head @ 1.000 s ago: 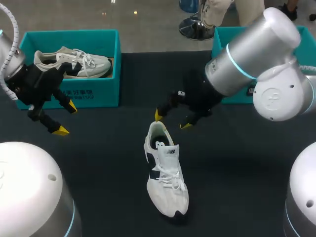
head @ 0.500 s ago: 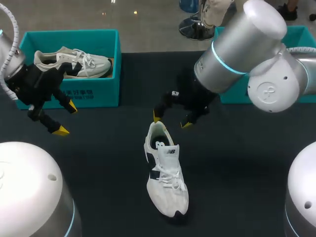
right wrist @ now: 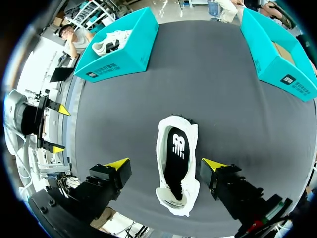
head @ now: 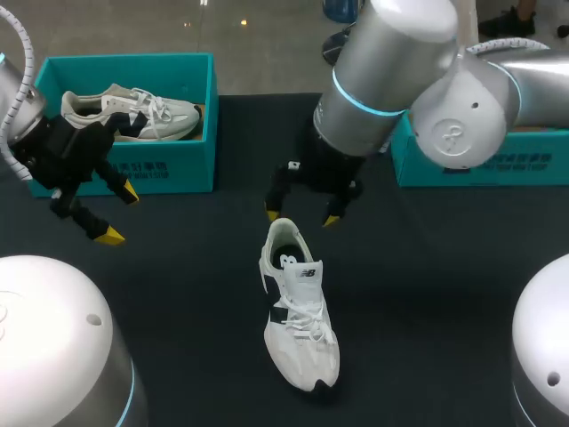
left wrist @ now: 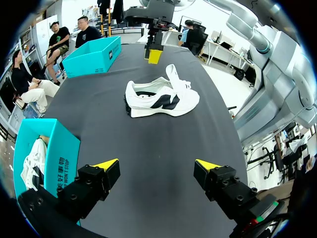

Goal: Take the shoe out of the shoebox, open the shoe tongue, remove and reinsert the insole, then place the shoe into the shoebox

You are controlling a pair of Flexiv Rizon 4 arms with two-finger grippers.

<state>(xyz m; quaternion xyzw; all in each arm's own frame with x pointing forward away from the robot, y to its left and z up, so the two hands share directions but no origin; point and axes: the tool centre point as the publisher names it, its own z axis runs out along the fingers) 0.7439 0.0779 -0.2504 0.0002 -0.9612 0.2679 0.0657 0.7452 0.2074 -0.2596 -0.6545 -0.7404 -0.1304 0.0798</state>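
A white sneaker (head: 298, 311) with black side marks lies on the dark table (head: 178, 267), heel toward the far side, toe toward me. My right gripper (head: 302, 216) hovers open just above the heel. In the right wrist view the shoe (right wrist: 163, 148) sits below and between the spread fingers (right wrist: 118, 163), its black insole (right wrist: 177, 153) showing in the opening; neither finger touches it. My left gripper (head: 120, 215) hangs open and empty at the left, in front of the teal shoebox (head: 124, 169). From the left wrist view the sneaker (left wrist: 161, 96) lies well ahead of that gripper (left wrist: 157, 165).
The left shoebox holds a second white sneaker (head: 133, 114). Another teal box (head: 480, 165) stands at the far right, behind my right arm. Bare dark table surrounds the middle sneaker on all sides.
My right arm has swung left, turning its gripper a little over the heel. The left arm and the shoe have not moved.
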